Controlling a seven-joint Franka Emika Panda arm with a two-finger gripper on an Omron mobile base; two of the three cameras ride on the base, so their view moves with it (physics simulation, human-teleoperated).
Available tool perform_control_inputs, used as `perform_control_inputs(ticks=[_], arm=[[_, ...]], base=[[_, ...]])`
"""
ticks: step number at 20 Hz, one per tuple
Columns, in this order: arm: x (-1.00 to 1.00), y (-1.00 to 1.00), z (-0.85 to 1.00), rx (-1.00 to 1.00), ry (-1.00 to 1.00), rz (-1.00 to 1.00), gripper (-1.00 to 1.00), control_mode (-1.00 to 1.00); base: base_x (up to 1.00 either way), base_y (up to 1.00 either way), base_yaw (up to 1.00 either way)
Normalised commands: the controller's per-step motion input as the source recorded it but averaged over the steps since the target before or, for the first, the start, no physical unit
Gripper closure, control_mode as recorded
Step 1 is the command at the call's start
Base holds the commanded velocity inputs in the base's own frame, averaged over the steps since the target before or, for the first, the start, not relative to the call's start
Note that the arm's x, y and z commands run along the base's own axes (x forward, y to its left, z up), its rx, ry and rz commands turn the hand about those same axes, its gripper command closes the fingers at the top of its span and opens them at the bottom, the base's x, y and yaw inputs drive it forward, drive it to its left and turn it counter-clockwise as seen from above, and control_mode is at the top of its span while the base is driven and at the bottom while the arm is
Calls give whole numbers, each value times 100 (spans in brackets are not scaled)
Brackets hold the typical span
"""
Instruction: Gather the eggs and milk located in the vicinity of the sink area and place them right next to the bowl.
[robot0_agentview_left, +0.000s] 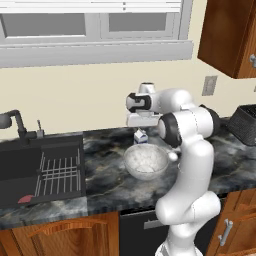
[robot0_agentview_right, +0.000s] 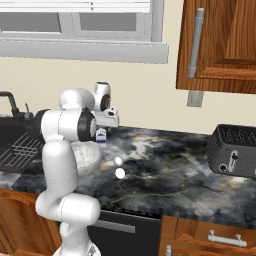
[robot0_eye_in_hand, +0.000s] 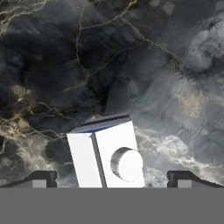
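On the far left we see the sink area (robot0_agentview_left: 42, 170), a dark basin sunk into the worktop (robot0_agentview_left: 105, 185), with a white wire rack (robot0_agentview_left: 59, 175) inside and a black faucet (robot0_agentview_left: 17, 122) at its back edge. Moving right, we come to the bowl (robot0_agentview_left: 145, 161), cloudy glass, sitting on the dark marbled worktop well clear of the basin. Just behind it stands the milk (robot0_agentview_left: 141, 136), upright and close to the bowl's far rim. Our end effector (robot0_agentview_left: 141, 125) hangs right above the carton; in the hand view the fingertips (robot0_eye_in_hand: 43, 179) are spread wide, one on each side of the milk (robot0_eye_in_hand: 107, 155), and we see a gap between each tip and the carton. Further right, one of the eggs (robot0_agentview_left: 173, 156) peeks out just beside the bowl. From the right base view we count both eggs (robot0_agentview_right: 120, 173) lying close together on the worktop, near the bowl (robot0_agentview_right: 86, 155). At the far right sits a dark toaster (robot0_agentview_right: 234, 150), well apart from everything else.
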Motion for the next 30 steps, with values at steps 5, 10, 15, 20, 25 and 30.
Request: perform_control_inputs(ticks=[5,10,15,20,25,30], arm=[[18,6,-7,0,3,0,-100,-100],[0,3,-8,0,3,0,-100,-100],[-29,0,0,0,-2,0,-100,-100],[-12,0,0,0,-1,0,-100,-100],[0,0,-9,0,0,0,-100,-100],[0,0,-21,0,0,0,-100,-100]], base=[[0,0,0],[0,0,0],[0,0,0],[0,0,0],[0,0,0],[0,0,0]])
